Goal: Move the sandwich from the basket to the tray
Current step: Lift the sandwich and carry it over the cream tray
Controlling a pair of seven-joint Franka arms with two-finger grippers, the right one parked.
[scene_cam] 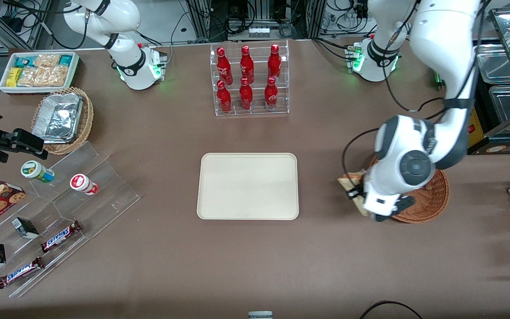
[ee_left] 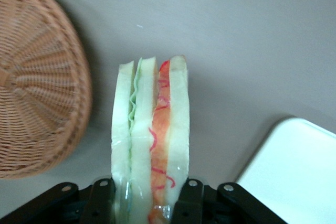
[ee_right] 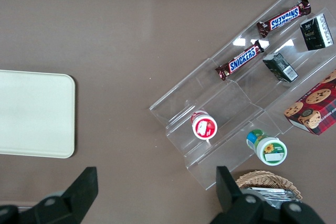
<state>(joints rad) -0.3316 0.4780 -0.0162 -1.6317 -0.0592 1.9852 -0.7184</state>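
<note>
Even overhead light fills the front view, and the brown surface [scene_cam: 255,266] reads flat, with only soft, short shadows. A dark band runs along the edge nearest the camera. The foil containers [scene_cam: 59,116] and the clear bottle rack [scene_cam: 249,79] catch bright glare. In the left wrist view the colours wash out: the surface looks grey and the tray [ee_left: 294,177] nearly white. There the basket [ee_left: 37,77] is slightly blurred, while the sandwich [ee_left: 152,140] held in the gripper [ee_left: 149,203] shines on its wrap. The right wrist view is dimmer, with reflections on the clear stepped stand [ee_right: 231,103].
</note>
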